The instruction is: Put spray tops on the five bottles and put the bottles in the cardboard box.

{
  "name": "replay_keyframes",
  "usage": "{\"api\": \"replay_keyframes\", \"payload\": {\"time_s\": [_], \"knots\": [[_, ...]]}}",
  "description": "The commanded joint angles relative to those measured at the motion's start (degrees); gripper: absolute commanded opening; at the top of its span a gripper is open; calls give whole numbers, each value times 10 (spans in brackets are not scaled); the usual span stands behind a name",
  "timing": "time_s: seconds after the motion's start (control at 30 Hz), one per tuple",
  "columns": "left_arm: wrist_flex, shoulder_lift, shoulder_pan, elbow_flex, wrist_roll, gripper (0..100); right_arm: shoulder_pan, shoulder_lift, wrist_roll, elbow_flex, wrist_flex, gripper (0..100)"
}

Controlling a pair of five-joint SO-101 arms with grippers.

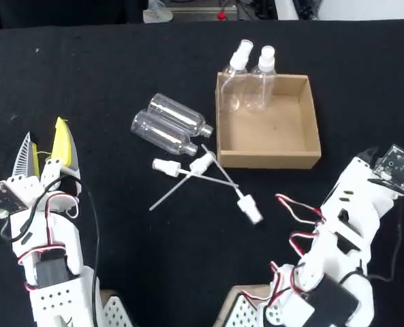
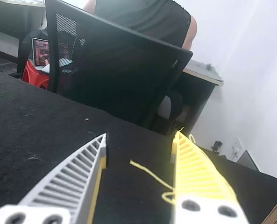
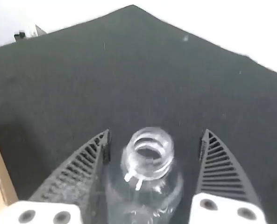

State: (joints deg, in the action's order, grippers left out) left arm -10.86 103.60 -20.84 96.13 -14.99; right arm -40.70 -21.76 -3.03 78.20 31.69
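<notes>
High view: two capped bottles (image 1: 241,82) of clear plastic stand side by side, upright, in the far left corner of the shallow, square cardboard box (image 1: 304,153) on the black cloth table (image 1: 120,61). Just left of the box lie two bare bottles (image 1: 171,124), parallel and touching. Near them, before the box, three white spray tops (image 1: 203,163) lie with their thin tubes crossing. The left gripper (image 1: 45,133) sits at the near left, one ribbed white and one yellow finger spread.

Left wrist view: the left gripper's fingers stand wide apart above the felt-like cloth; a black mesh chair (image 2: 115,70) and a white wall (image 2: 250,70) rise behind.

Right wrist view: the right gripper (image 3: 154,135) brackets an open-necked clear bottle (image 3: 150,156), its threaded mouth uncapped; whether it squeezes the bottle cannot be told.
</notes>
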Motion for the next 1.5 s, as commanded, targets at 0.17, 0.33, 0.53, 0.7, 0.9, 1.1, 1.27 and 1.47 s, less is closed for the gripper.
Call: {"api": "replay_keyframes", "payload": {"time_s": [0.17,0.33,0.53,0.7,0.9,1.1,1.27,1.47], "knots": [[10,3,0,12,1,223,-4,-27,-1,38,-2,262],[10,3,0,12,1,223,-4,-27,4,48,-2,262],[10,3,0,12,1,223,-3,-27,4,45,-2,262],[10,3,0,12,1,223,-3,-27,4,42,-2,262],[10,3,0,12,1,223,-2,-27,4,39,-1,262],[10,3,0,12,1,223,12,-27,4,36,-1,261],[10,3,0,12,1,223,18,-27,4,37,-1,147],[10,3,0,12,1,223,18,-29,4,36,-1,31]]}}
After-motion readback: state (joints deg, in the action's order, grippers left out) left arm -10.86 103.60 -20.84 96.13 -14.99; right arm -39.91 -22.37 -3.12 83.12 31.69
